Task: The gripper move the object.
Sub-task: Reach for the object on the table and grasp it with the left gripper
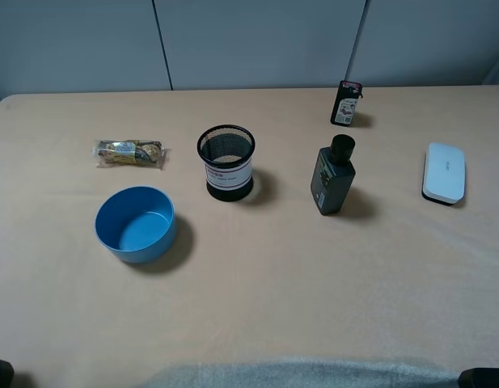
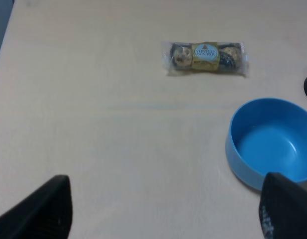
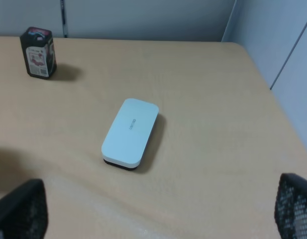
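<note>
- Blue bowl [image 1: 136, 225] sits upright on the tan table [image 1: 273, 275], front-left, clear of everything around it.
- Chocolate packet [image 1: 129, 153] lies just behind it, and the black mesh cup [image 1: 226, 162] stands to its right.
- Left gripper [image 2: 165, 211] hovers near the bowl, jaws spread wide.
- Right gripper [image 3: 158, 206] gapes wide too, facing the white case [image 3: 130, 132].

The round blue plastic bowl [image 1: 136, 224] stands upright, mouth up, left of centre.
</note>
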Controlling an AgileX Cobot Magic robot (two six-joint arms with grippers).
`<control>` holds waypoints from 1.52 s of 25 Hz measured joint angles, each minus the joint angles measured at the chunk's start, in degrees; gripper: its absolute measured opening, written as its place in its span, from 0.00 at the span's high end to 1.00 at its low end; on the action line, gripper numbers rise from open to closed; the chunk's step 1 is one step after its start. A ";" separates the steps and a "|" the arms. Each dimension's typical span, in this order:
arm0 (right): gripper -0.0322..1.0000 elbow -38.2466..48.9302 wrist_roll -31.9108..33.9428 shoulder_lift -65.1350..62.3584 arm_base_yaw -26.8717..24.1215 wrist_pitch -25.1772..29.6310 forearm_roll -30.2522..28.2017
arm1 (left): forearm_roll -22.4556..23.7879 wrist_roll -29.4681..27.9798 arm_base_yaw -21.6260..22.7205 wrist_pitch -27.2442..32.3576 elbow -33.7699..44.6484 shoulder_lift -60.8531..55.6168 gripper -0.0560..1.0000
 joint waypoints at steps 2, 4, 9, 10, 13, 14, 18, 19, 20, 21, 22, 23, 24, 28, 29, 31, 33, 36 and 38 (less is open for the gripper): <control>0.30 0.00 0.00 0.00 0.00 0.00 0.00 | 0.00 0.00 0.00 0.00 0.00 0.00 0.17; 0.30 0.00 0.00 0.00 0.00 0.00 0.00 | 0.00 0.00 0.00 0.00 0.00 0.00 0.17; 0.30 0.00 0.00 0.00 0.00 0.00 0.00 | 0.00 0.00 0.00 0.00 0.00 0.00 0.17; 0.30 0.00 0.00 0.00 0.00 0.00 0.00 | 0.00 0.00 0.00 0.00 0.00 0.00 0.17; 0.30 0.00 0.00 0.00 0.00 0.00 0.00 | 0.00 0.00 0.00 0.00 0.00 0.00 0.17; 0.30 0.00 0.00 0.00 0.00 0.00 0.00 | 0.00 0.00 0.00 0.00 0.00 0.00 0.17; 0.30 0.00 0.00 0.00 0.00 0.00 0.00 | 0.00 0.00 0.00 0.00 0.00 0.00 0.17; 0.30 0.00 0.00 0.00 0.00 0.00 0.00 | 0.00 0.00 0.00 0.00 0.00 0.00 0.17; 0.30 0.00 0.00 0.00 0.00 0.00 0.00 | 0.00 0.00 0.00 0.00 0.00 0.00 0.17; 0.30 0.00 0.00 0.00 0.00 0.00 0.00 | 0.00 0.00 0.00 0.00 0.00 0.00 0.17; 0.30 0.00 0.00 0.00 0.00 0.00 0.00 | 0.00 0.00 0.00 0.00 0.00 0.00 0.17; 0.30 0.00 0.00 0.00 0.00 0.00 0.00 | 0.00 0.00 0.00 0.00 0.00 0.00 0.17; 0.30 0.00 0.00 0.00 0.00 0.00 0.00 | 0.00 0.00 0.00 0.00 0.00 0.00 0.17; 0.30 0.00 0.00 0.00 0.00 0.00 0.00 | 0.00 0.00 0.00 0.00 0.00 0.00 0.17; 0.30 0.00 0.00 0.00 0.00 0.00 0.00 | 0.00 0.00 0.00 0.00 0.00 0.00 0.17; 0.30 0.00 0.00 0.00 0.00 0.00 0.00 | 0.00 0.00 0.00 0.00 0.00 0.00 0.17; 0.30 0.00 0.00 0.00 0.00 0.00 0.00 | 0.00 0.00 0.00 0.00 0.00 0.00 0.17; 0.30 0.00 0.00 0.00 0.00 0.00 0.00 | 0.00 0.00 0.00 0.00 0.00 0.00 0.17; 0.30 0.00 0.00 0.00 0.00 0.00 0.00 | 0.00 0.00 0.00 0.00 0.00 0.00 0.17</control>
